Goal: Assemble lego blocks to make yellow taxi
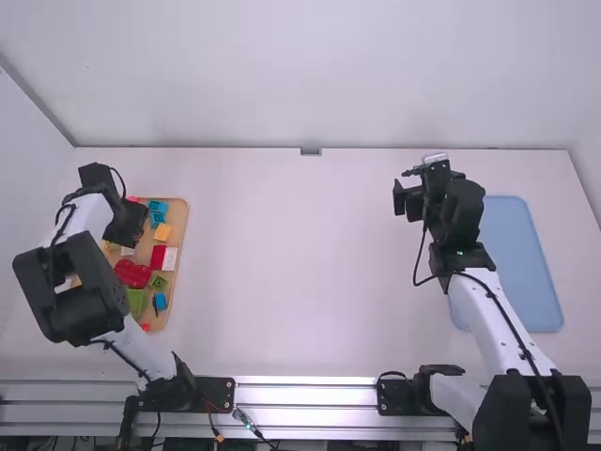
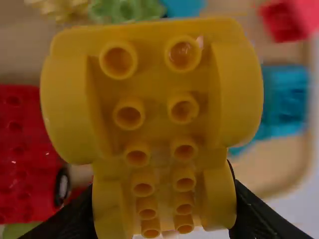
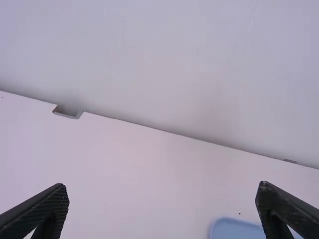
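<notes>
The left wrist view gives close up what the high view leaves tucked under the hand: a yellow studded wheel-arch block (image 2: 152, 74), pinched at its flanks between the two fingers of the left gripper (image 1: 127, 224). The high view places that gripper over the wooden tray (image 1: 144, 251) at the table's left, with a small yellow brick (image 1: 162, 232), the red bricks (image 1: 132, 272) and teal bricks (image 1: 158, 210) on the wood. The held block's long axis runs out from the wrist camera toward the fingertips — two rows of hollow studs along it, the studded face turned to the camera, rounded flanks either side. The right gripper (image 1: 407, 201) hangs above the right part of the table, its fingers spread wide with nothing between them, near a pale blue mat (image 1: 521, 254) partly behind the arm. The table (image 1: 300, 272) is smooth and white, meeting a plain pale wall (image 1: 300, 85) at the far edge — a small grey bracket (image 1: 311, 151) sits on that line — and a metal rail (image 1: 305, 395) crosses the near side.
</notes>
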